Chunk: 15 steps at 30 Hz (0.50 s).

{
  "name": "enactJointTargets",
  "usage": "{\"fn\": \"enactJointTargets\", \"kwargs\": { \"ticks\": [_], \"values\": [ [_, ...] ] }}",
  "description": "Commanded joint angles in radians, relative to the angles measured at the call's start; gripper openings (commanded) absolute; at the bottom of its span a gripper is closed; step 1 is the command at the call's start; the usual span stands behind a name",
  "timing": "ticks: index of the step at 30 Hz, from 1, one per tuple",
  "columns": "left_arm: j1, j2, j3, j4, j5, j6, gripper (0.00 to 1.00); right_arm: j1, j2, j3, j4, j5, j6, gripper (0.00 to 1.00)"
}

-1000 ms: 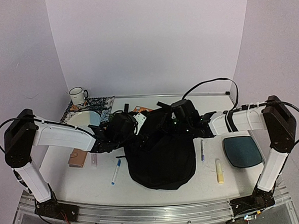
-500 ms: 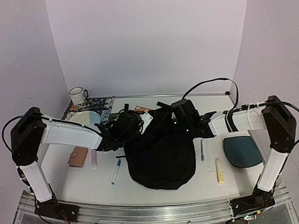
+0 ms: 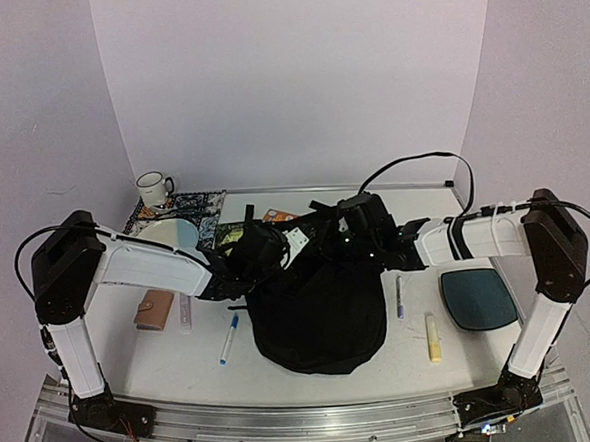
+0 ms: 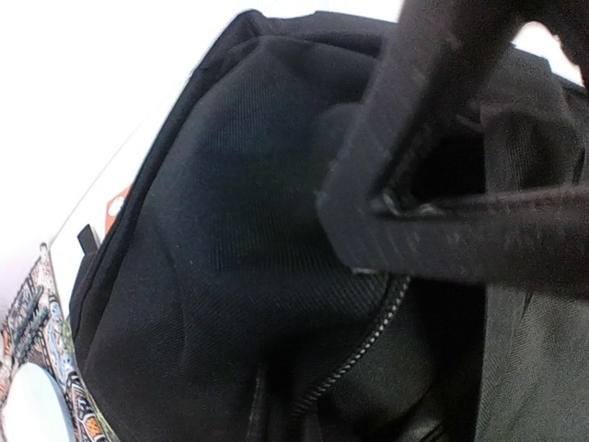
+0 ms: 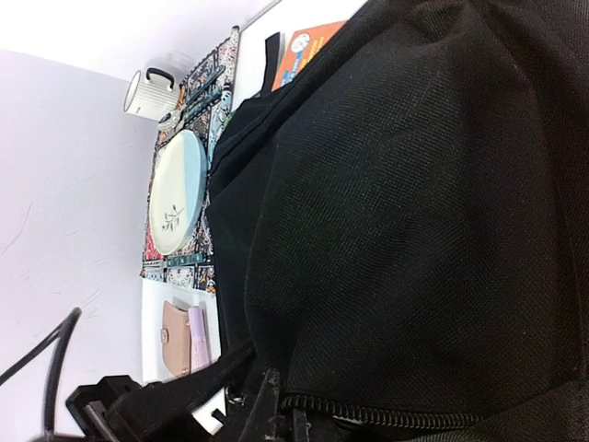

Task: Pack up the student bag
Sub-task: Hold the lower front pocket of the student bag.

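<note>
Top external: the student bag (image 3: 316, 315) lies at the middle of the table (image 3: 184, 373), its rounded end toward 6 o'clock and its top edge toward 12.
Left gripper (image 3: 266, 245): at the bag's 11 o'clock corner, against the fabric; how far apart the jaws stand cannot be told, nor whether anything is gripped.
Left wrist: black weave fills the view, with the right gripper's stiff black finger (image 4: 433, 212) crossing at 2 o'clock and a zipper (image 4: 354, 354) running toward 6.
Right gripper (image 3: 361, 227): at the bag's 1 o'clock corner, closed; whether cloth is pinched between the jaws cannot be told.
Bag's 9 o'clock side: a blue pen (image 3: 228, 339) just beside it, a tan wallet (image 3: 153, 310) farther out.
Bag's 10 o'clock side: a plate (image 3: 171, 234) on a patterned mat (image 3: 202, 202), a white mug (image 3: 154, 188) beyond.
Bag's 3 o'clock side: a dark pen (image 3: 399, 297), a yellow stick (image 3: 433, 337), then a teal pad (image 3: 478, 298).
</note>
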Motion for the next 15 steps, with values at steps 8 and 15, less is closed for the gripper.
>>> {"fn": "enactJointTargets", "kwargs": {
  "ticks": [8,15],
  "values": [
    [0.002,-0.028,0.157,-0.105,-0.03,-0.097,0.0,-0.023,-0.17,0.032,-0.209,0.143,-0.259,0.3],
    [0.004,0.015,0.254,-0.271,-0.012,-0.178,0.0,-0.068,-0.261,-0.005,-0.491,0.262,-0.357,0.48]
  ]
}}
